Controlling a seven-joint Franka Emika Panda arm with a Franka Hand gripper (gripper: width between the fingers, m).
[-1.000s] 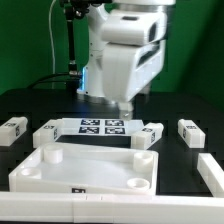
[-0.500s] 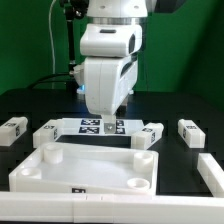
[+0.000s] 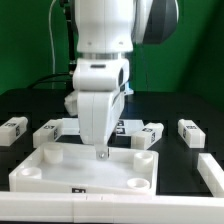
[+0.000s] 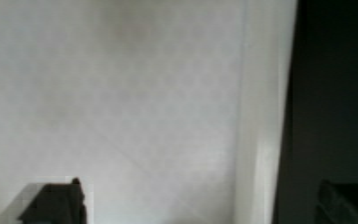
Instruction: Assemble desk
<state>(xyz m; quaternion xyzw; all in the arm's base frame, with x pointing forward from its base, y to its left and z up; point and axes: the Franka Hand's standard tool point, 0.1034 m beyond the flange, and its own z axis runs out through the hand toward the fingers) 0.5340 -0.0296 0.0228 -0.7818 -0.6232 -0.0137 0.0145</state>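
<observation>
Two fingers (image 4: 55, 203) wide apart, holding nothing | above tabletop (image 3: 40, 172), near its middle

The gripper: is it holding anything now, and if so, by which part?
Nothing is held. The gripper is open over the tabletop, and the wrist view shows no part held between its fingertips.

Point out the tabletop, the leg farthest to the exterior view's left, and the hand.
tabletop (image 3: 65, 166): exterior view, on its bare inner floor.
leftmost leg (image 3: 12, 128): exterior view, middle of its top face.
hand (image 3: 100, 154): exterior view, at its fingertips, over the tabletop.
</observation>
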